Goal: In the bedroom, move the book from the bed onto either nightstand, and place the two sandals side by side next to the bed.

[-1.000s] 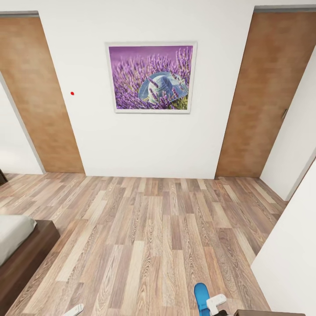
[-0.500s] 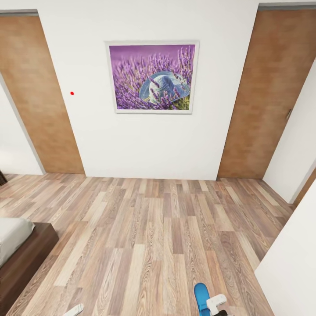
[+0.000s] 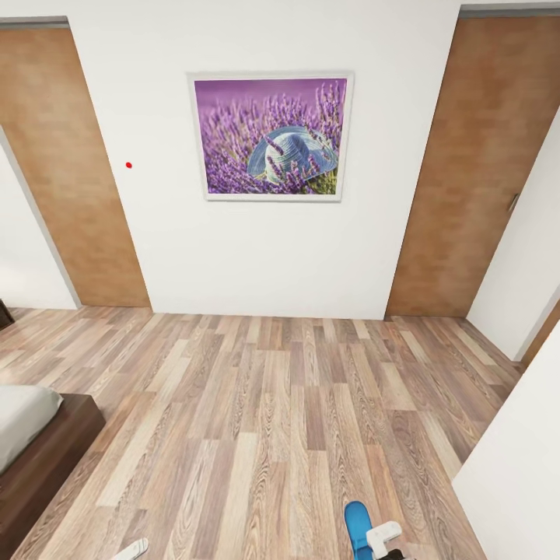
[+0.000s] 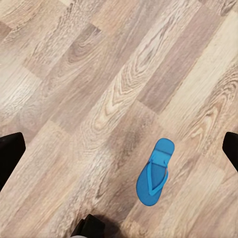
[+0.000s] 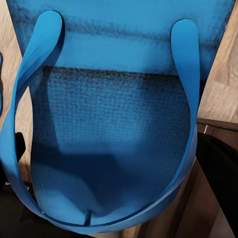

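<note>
My right gripper still clamps one blue sandal. My left gripper's fingers stay spread above the other sandal on the floor. The bed barely shifted in my head view.

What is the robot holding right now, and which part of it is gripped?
The right gripper holds a blue sandal; the exact part gripped cannot be told. The left gripper is open over a second sandal on the floor.
</note>
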Robot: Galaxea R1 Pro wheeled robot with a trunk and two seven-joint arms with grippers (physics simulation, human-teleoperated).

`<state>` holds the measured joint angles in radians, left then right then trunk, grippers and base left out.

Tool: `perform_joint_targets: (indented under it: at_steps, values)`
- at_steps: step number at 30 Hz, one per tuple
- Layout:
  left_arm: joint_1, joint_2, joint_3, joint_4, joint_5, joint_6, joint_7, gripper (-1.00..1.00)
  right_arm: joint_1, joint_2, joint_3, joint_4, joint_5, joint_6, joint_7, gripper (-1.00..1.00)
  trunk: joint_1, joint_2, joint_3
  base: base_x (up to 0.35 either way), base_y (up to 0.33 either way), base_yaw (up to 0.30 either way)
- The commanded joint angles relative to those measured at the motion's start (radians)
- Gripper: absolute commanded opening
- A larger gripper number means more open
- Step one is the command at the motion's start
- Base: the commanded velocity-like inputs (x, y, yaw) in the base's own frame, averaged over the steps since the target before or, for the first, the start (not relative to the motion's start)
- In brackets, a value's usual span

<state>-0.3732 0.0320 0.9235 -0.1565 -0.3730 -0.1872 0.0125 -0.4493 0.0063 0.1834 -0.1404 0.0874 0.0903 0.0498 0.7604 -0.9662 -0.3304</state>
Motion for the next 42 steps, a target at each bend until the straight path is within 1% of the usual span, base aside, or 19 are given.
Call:
perform_joint_targets:
  at_steps: [1,10,21,42]
  values:
    - [-0.001,0.0,0.008,0.002,-0.011,-0.005,0.001,1.0,0.0,0.0,0.001,-0.002,0.009,0.006,0.002,-1.0,0.0,-0.001,-0.001,0.0,0.0,0.0]
    - [-0.001,0.0,0.008,0.002,-0.011,-0.005,0.001,1.0,0.005,0.0,0.001,-0.002,0.009,0.006,0.002,-1.0,0.0,-0.001,-0.001,0.007,0.0,0.0]
    - [-0.001,0.0,0.008,0.002,-0.011,-0.005,0.001,1.0,0.006,0.0,0.001,-0.002,0.009,0.006,0.002,-1.0,0.0,-0.001,-0.001,0.08,0.0,0.0]
    - [-0.001,0.0,0.008,0.002,-0.011,-0.005,0.001,1.0,0.006,0.001,0.001,-0.003,0.008,0.006,0.001,-1.0,0.0,-0.001,-0.001,0.004,0.0,0.0]
